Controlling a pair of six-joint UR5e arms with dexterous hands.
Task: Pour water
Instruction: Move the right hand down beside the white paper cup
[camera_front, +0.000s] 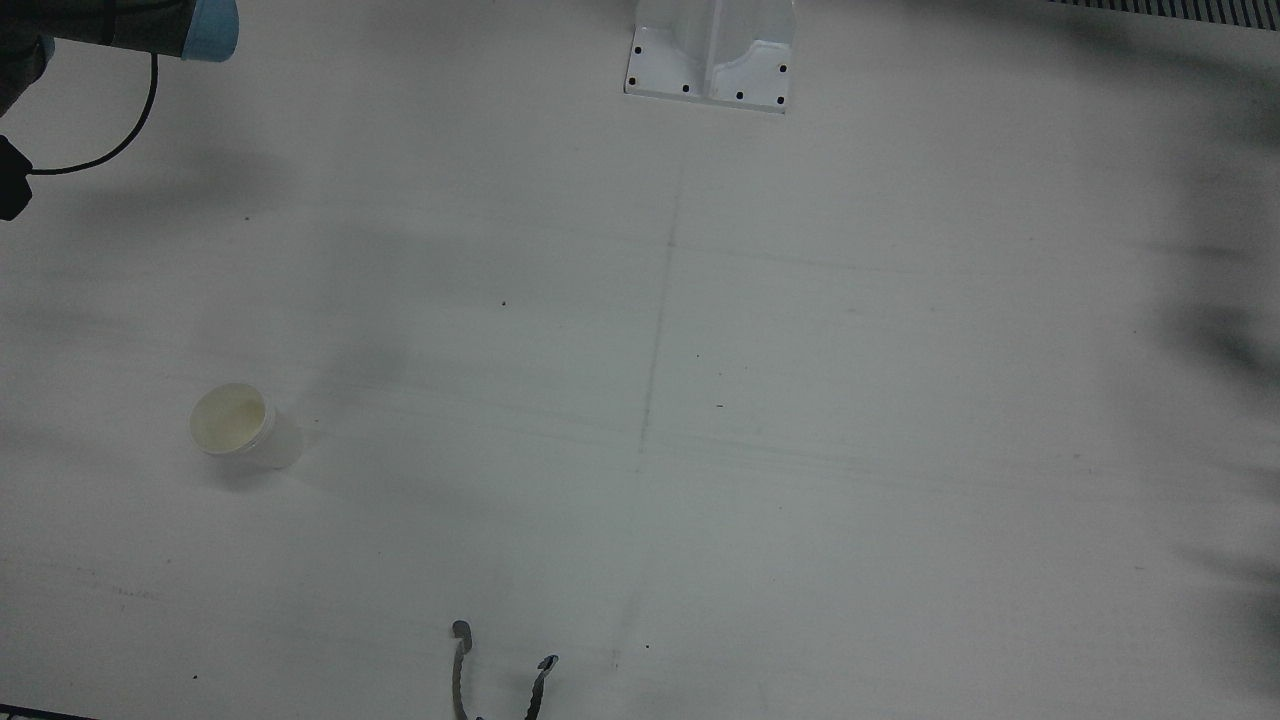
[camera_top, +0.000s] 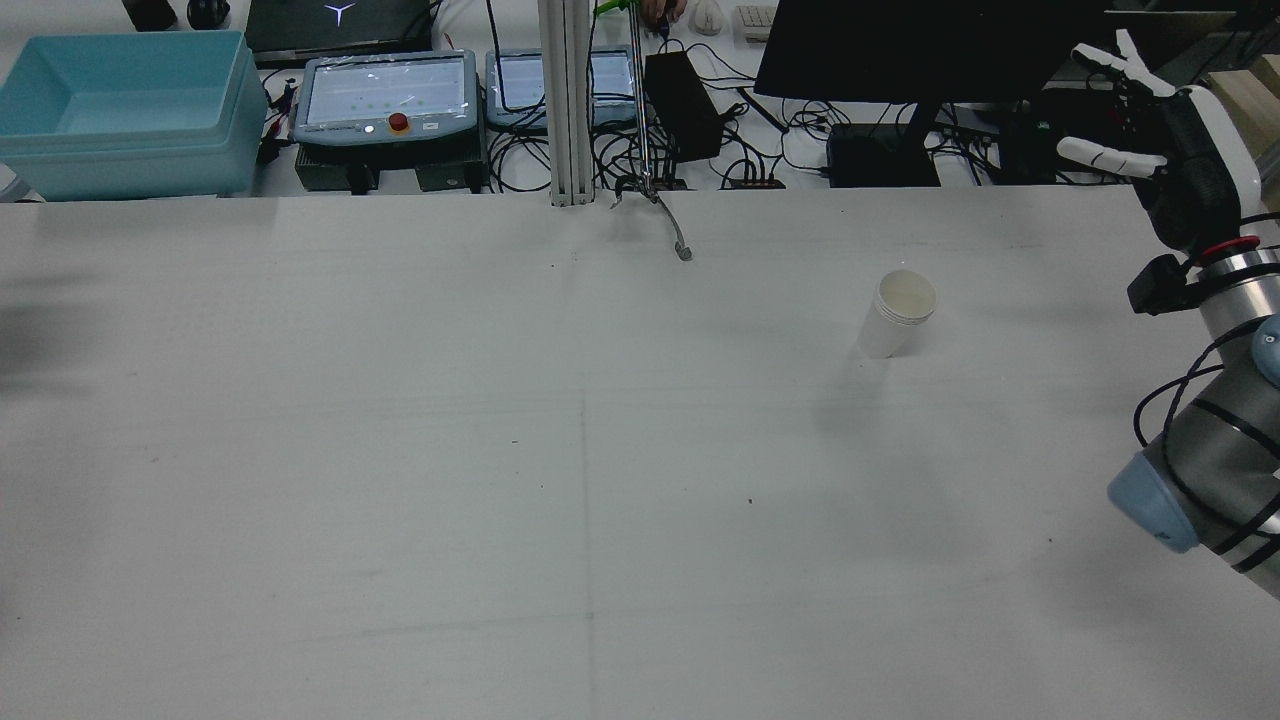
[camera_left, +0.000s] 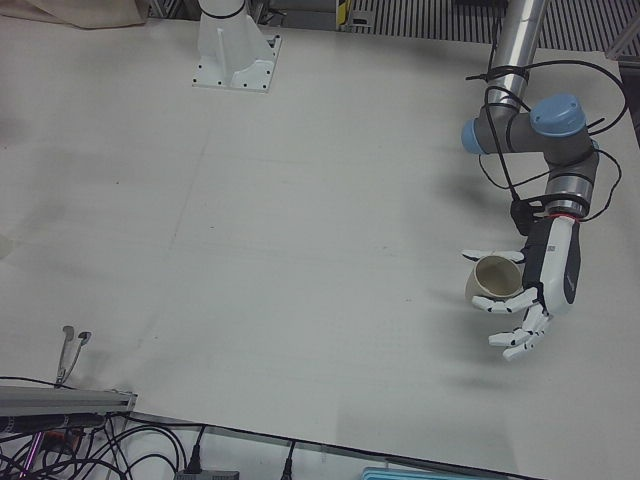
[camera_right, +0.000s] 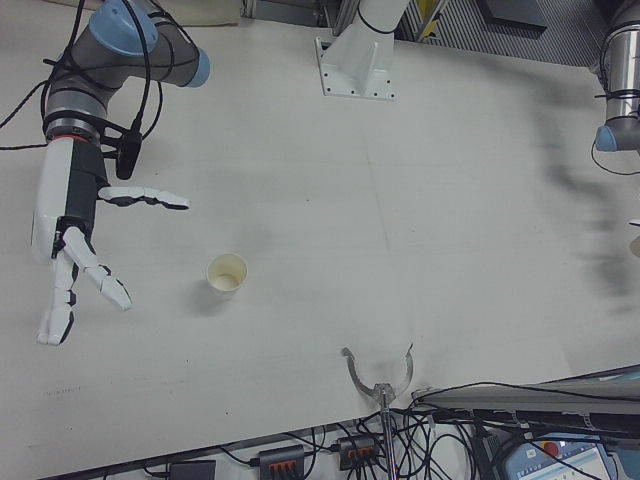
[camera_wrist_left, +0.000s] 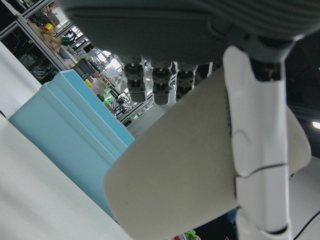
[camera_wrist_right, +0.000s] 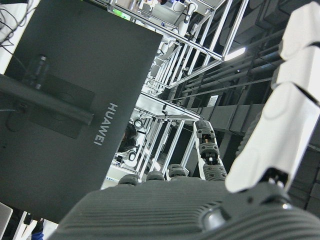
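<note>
A white cup (camera_top: 898, 314) stands upright on the table (camera_top: 400, 450), mouth open upward, on the right-arm side and toward the far edge as the rear view shows it. Its inside looks pale yellowish; whether it holds liquid cannot be told.

A second cup (camera_left: 494, 280) is held off the table by the left hand (camera_left: 535, 290), about upright, its mouth facing up in the left-front view. The fingers (camera_wrist_left: 257, 135) wrap across its wall in the left hand view. This cup is well apart from the standing cup, over the other half of the table.

The right hand (camera_right: 75, 235) hangs above the table beside the standing cup, on that cup's outer side, not touching it. Its fingers are spread wide and it holds nothing.

Beyond the standing cup, at the table's far edge, a metal clip (camera_right: 378, 378) juts onto the surface. Behind that edge, further from the cup, lie a dark monitor (camera_top: 920, 50), two pendants (camera_top: 388, 95), cables and a blue bin (camera_top: 125, 110). A white pedestal (camera_front: 712, 50) stands on the robot's side of the table.
</note>
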